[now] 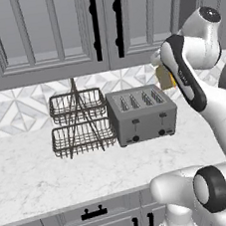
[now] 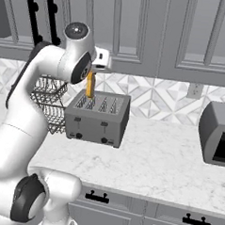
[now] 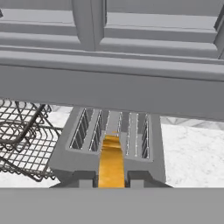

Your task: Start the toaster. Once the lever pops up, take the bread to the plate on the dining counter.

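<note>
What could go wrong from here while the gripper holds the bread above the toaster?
1. The gripper pinches the bread by one narrow edge, so a fast swing could let it slip.
2. The slice hangs well above the toaster slots; sideways travel at a lower height might clip the top.
3. The wall cabinets sit close overhead, and the wire basket rack stands right beside the toaster, leaving little room for the arm to turn.
</note>
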{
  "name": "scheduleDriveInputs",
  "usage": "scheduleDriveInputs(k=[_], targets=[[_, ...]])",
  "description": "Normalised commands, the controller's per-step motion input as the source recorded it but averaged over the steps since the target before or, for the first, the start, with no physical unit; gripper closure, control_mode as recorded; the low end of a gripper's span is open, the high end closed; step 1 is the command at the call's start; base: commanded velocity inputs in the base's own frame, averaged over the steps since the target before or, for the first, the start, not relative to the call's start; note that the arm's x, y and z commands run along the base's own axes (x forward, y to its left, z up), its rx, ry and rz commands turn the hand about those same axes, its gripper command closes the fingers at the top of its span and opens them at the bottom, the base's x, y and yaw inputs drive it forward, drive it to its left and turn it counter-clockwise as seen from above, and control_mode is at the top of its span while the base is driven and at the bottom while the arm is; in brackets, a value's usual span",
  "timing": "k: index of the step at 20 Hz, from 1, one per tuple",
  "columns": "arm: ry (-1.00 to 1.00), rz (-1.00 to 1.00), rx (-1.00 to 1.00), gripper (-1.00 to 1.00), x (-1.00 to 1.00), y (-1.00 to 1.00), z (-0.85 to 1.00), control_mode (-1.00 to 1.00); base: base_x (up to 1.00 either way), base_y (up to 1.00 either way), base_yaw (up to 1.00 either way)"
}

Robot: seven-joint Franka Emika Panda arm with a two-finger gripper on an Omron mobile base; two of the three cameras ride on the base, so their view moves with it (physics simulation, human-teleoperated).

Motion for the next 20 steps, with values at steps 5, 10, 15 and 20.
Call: scheduleDriveInputs(k=[5, 10, 15, 20], targets=[[-0.24, -0.07, -0.01, 1.0, -0.33, 0.0, 0.01, -1.0, 0.0, 0.0, 0.0], [0.0, 0.0, 0.0, 1.0, 0.0, 0.0, 0.0, 1.0, -0.54, 0.0, -0.01], [0.0, 0.0, 0.0, 1.0, 0.0, 0.0, 0.0, 1.0, -0.3, 0.0, -0.03], [0.0, 0.0, 0.0, 1.0, 0.0, 0.0, 0.0, 1.0, -0.04, 0.0, -0.01]])
